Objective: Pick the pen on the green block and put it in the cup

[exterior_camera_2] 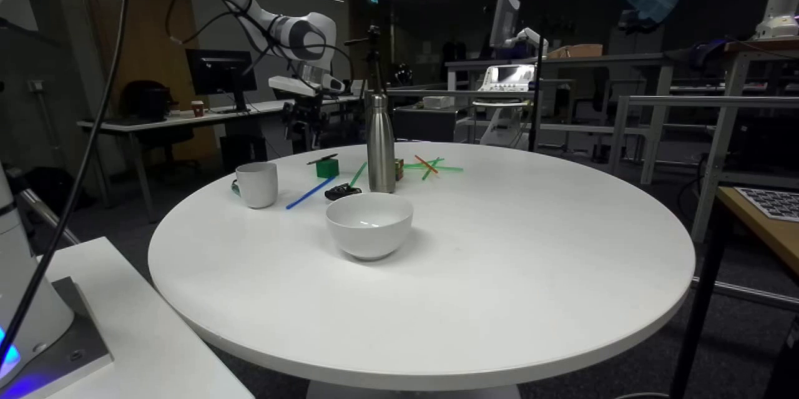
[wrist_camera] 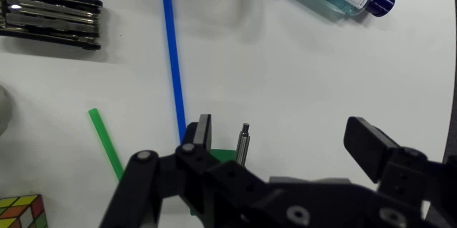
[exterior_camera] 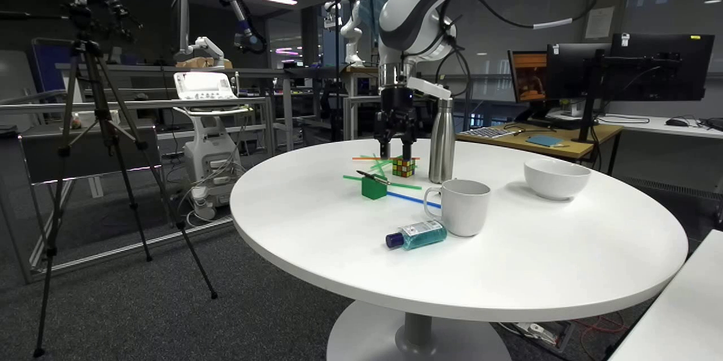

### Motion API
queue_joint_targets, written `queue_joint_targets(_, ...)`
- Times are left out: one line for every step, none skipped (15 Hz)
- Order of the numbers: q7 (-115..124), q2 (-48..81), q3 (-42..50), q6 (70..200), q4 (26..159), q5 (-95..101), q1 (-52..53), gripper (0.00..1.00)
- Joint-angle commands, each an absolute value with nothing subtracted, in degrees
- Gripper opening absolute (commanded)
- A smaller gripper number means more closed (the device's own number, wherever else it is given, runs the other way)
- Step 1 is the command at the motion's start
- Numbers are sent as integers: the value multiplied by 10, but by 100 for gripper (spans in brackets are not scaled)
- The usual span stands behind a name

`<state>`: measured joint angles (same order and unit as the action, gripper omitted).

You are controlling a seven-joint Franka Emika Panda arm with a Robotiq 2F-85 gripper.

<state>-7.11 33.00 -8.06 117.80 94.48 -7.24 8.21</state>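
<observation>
Claw hangs above the table, fingers spread wide, nothing in its hold. Pen sits lower than the claw, lying across the green block; in the wrist view it falls between the fingers but off-centre, much nearer the finger on the blue straw side. Claw's body hides the rest of it there. Main risk, I'd say: coming straight down off-centre, that finger lands on the green block or nudges the pen off its perch. Pen looks thin and only rests there, so it may roll or slide before both fingers meet. A grip on just the metal tip would probably let it swivel or slip.

Just past that finger, the blue straw; farther out on the same side, a green straw. Either might get pinched or dragged if the claw drifts that way. Puzzle cube and steel bottle are out that side too; a wide swing could topple the bottle.

Cup stands upright, well out ahead of the fingertips, hand sanitizer right beside it, can't tell if touching. Pen lies roughly sideways, so carrying it over without turning likely leaves it across the cup's top or dropped outside. Coming in low could tip the cup.
</observation>
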Motion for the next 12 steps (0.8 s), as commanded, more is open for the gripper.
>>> queue_joint_targets(-44, 352, -76, 1178, 915, -53, 94, 100)
queue_joint_targets(-39, 356, -74, 1176, 912, -48, 97, 100)
queue_joint_targets(-36, 361, -73, 1175, 908, -44, 99, 100)
queue_joint_targets(-31, 365, -71, 1173, 904, -38, 103, 100)
queue_joint_targets(-27, 369, -70, 1172, 900, -31, 106, 100)
queue_joint_targets(-21, 374, -68, 1170, 894, -22, 110, 100)
queue_joint_targets(-16, 378, -67, 1169, 890, -14, 114, 100)
queue_joint_targets(-12, 382, -67, 1169, 886, -8, 117, 100)
queue_joint_targets(-9, 385, -66, 1167, 882, -3, 119, 100)
queue_joint_targets(-7, 389, -66, 1167, 878, 0, 120, 100)
queue_joint_targets(-7, 391, -67, 1167, 876, 2, 120, 100)
queue_joint_targets(-9, 394, -68, 1165, 872, 3, 120, 100)
